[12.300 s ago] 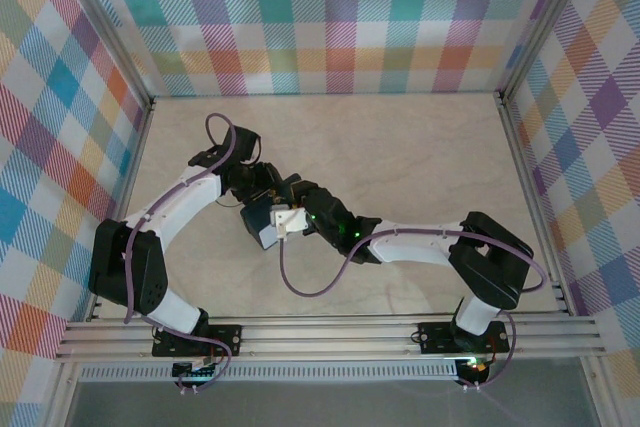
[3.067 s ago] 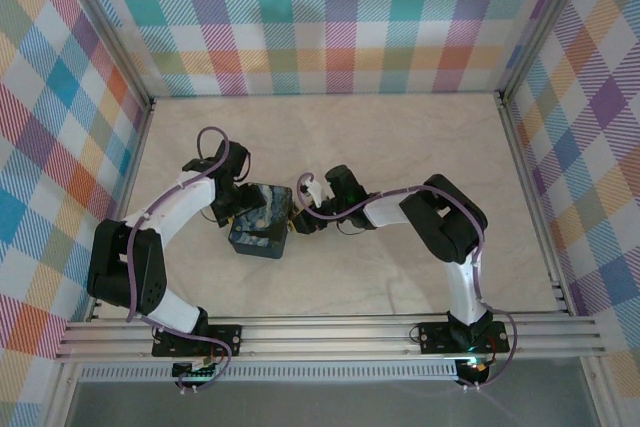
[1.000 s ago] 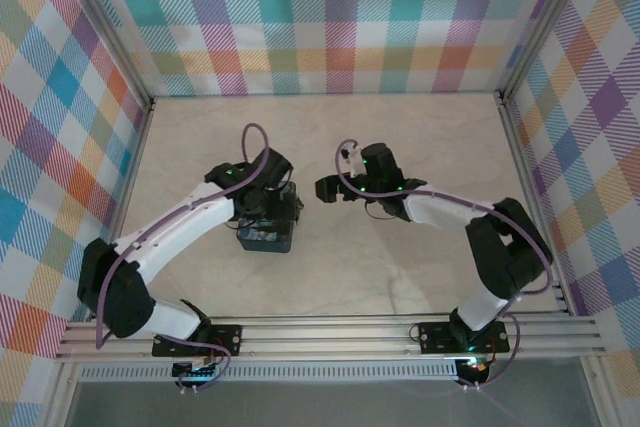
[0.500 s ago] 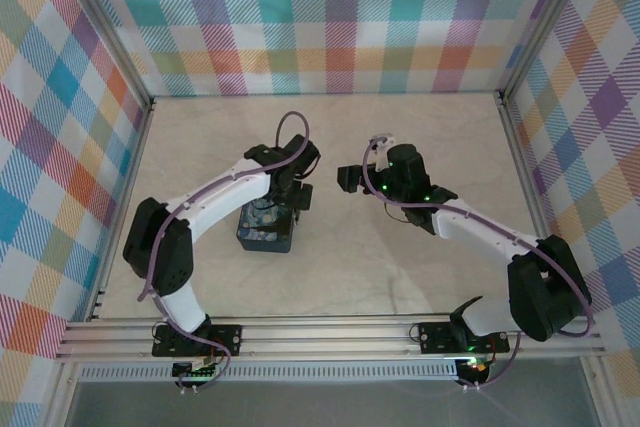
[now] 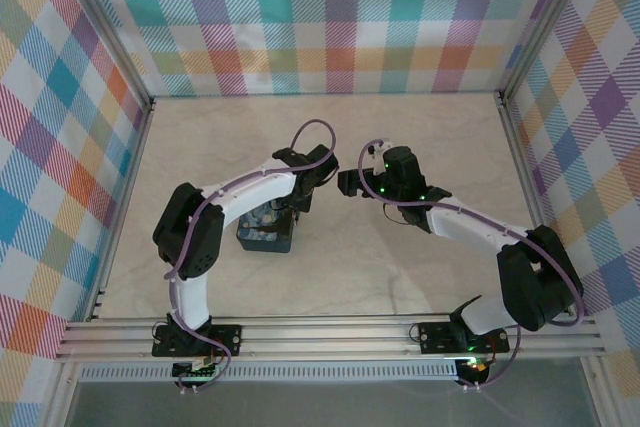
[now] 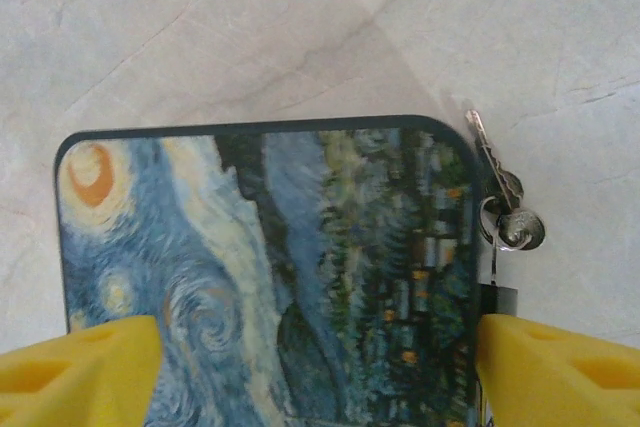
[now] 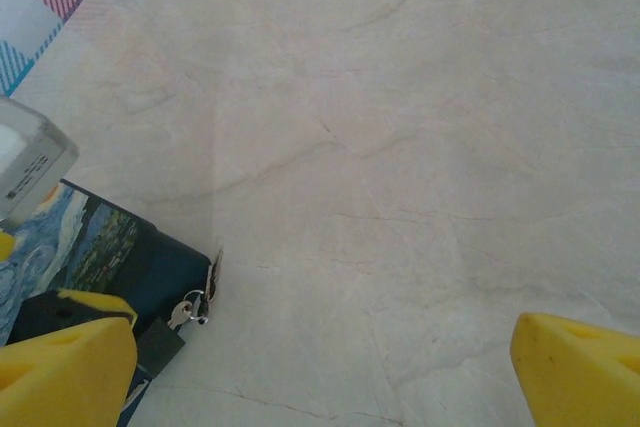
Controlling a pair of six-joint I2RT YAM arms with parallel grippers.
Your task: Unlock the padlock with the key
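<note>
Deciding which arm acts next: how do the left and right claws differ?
The left claw hangs over the painted box; the right claw hangs over bare table beside it. The left claw is tilted; the right claw is tilted more. Both are open, yellow-tipped.

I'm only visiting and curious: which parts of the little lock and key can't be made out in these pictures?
- Padlock, left wrist view: lower body covered by a fingertip of the left claw; locked or not is unclear.
- Key, both wrist views: too small to see its teeth.
- Box, right wrist view: cut off by the frame's left edge.
</note>
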